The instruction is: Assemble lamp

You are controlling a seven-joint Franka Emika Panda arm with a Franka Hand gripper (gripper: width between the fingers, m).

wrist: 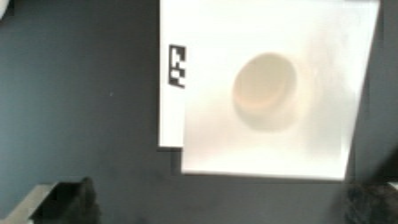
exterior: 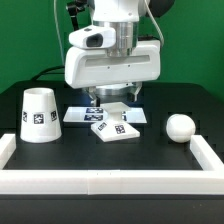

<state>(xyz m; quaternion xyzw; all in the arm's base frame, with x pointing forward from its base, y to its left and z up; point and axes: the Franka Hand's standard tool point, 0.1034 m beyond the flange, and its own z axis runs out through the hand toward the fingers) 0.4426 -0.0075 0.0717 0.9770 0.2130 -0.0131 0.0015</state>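
Pincer (exterior: 110,99) spread wide, pinching nothing, pointing straight down over the middle of the bench (exterior: 150,150). In the wrist view the two dark fingers (wrist: 63,202) sit far apart with only bare bench between them. The base (wrist: 267,95) lies flat just beyond the tips, not between them. Its oval hole (wrist: 267,90) faces up and one tag (wrist: 178,68) is on its edge. In the exterior view the base (exterior: 118,129) lies skewed just in front of and below the pincer; cannot tell if they touch. It partly overlaps the marker board (exterior: 77,112). Shade (exterior: 40,113) stands wide end down on the exterior view's left, well apart from the pincer. Bulb (exterior: 180,127) lies on the exterior view's right, also well apart. White rail (exterior: 110,181) edges the bench front.
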